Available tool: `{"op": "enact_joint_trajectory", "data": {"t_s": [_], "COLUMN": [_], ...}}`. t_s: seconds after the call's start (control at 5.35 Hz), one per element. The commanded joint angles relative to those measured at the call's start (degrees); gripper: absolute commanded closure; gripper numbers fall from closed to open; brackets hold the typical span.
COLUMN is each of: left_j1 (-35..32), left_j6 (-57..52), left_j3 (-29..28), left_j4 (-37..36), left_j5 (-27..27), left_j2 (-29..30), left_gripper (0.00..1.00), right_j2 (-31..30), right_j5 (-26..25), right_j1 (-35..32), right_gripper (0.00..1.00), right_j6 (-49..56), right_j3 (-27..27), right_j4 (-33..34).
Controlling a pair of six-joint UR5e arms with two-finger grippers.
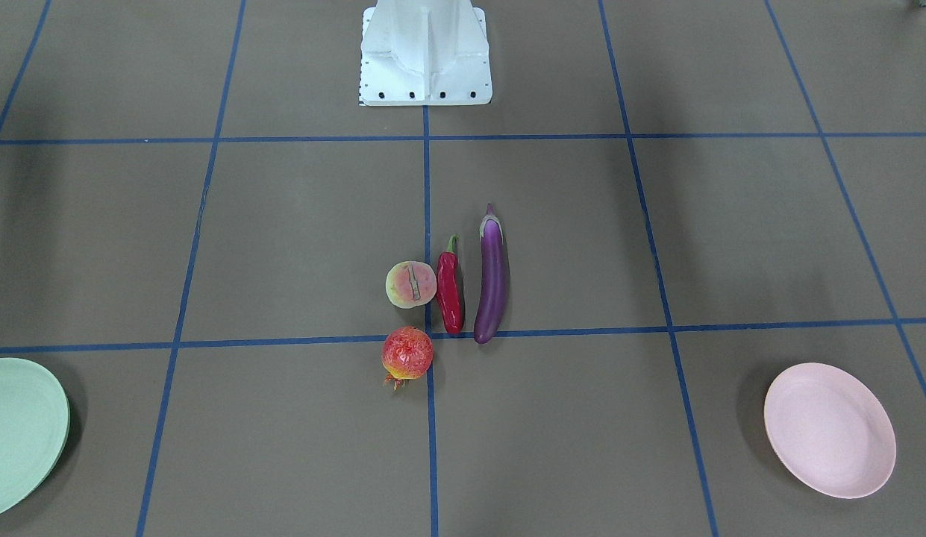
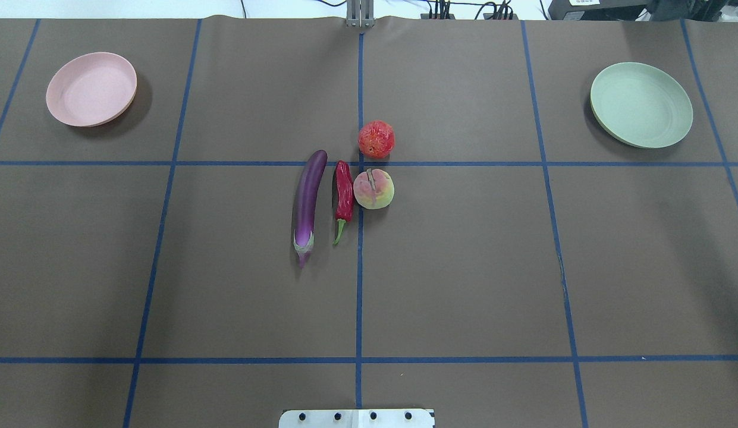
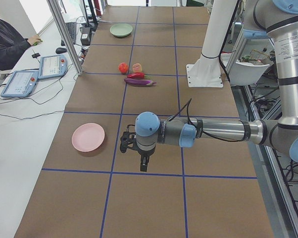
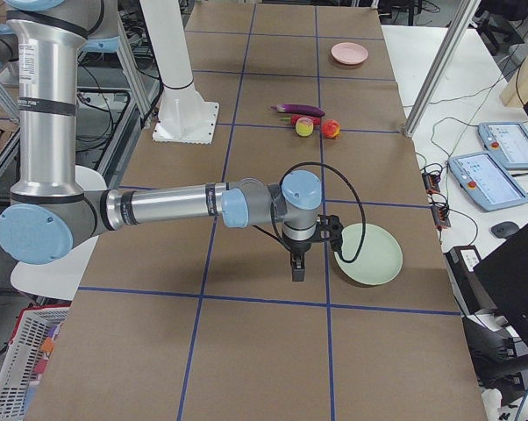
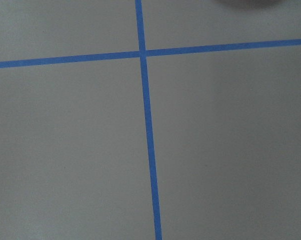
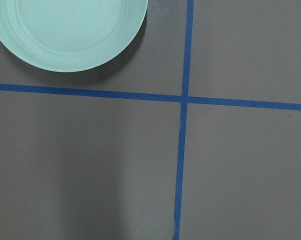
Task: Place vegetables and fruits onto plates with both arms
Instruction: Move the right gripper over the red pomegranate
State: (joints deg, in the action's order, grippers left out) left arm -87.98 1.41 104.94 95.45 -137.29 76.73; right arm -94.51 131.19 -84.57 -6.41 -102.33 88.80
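Observation:
Four items lie grouped at the table's middle: a purple eggplant (image 2: 308, 202), a red chili pepper (image 2: 344, 193), a peach (image 2: 373, 188) and a pomegranate (image 2: 376, 139). The pink plate (image 2: 92, 88) and the mint green plate (image 2: 641, 104) sit bare at opposite far corners. My left gripper (image 3: 144, 167) hangs pointing down over the table, just beside the pink plate (image 3: 88, 137). My right gripper (image 4: 297, 270) hangs likewise next to the green plate (image 4: 367, 254). Both show only in the side views, so I cannot tell whether they are open or shut.
The white base block (image 1: 425, 56) stands at the robot's edge of the table. A seated person (image 3: 8, 42), control tablets (image 3: 51, 66) and metal frame posts (image 3: 65, 34) line the operators' side. Blue tape lines grid the brown mat.

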Motion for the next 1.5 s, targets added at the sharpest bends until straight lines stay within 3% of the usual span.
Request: {"op": "enact_joint_trajectory", "data": {"t_s": [0.0, 0.37, 0.56, 0.75, 0.94, 1.12, 1.31], "left_j1": [0.0, 0.1, 0.3, 0.3, 0.3, 0.3, 0.4], "left_j6": [0.1, 0.1, 0.2, 0.3, 0.4, 0.4, 0.4], "left_j3": [0.6, 0.4, 0.4, 0.4, 0.4, 0.3, 0.3], "left_j4": [0.1, 0.1, 0.2, 0.3, 0.3, 0.4, 0.4], "left_j5": [-0.1, -0.1, -0.1, -0.2, -0.2, -0.2, -0.2], "left_j2": [-0.2, 0.0, 0.3, 0.5, 0.5, 0.7, 0.7], "left_gripper": [0.00, 0.00, 0.00, 0.00, 0.00, 0.00, 0.00], "right_j2": [0.0, 1.1, 6.2, 13.6, 20.1, 26.2, 30.8], "right_j5": [2.4, 9.4, 8.7, 7.3, 6.7, 2.6, -10.6], "right_j1": [0.4, 4.5, 6.2, 12.2, 17.6, 23.7, 31.8], "right_gripper": [0.00, 0.00, 0.01, 0.01, 0.01, 0.01, 0.01], "right_j6": [-0.3, -0.4, -0.4, -2.8, -12.0, -21.1, -28.3], "right_j3": [0.0, 0.0, 1.2, 3.9, 5.0, 6.9, 7.6], "right_j4": [-5.9, -15.5, -16.0, -15.8, -15.9, -15.5, -15.1]}}
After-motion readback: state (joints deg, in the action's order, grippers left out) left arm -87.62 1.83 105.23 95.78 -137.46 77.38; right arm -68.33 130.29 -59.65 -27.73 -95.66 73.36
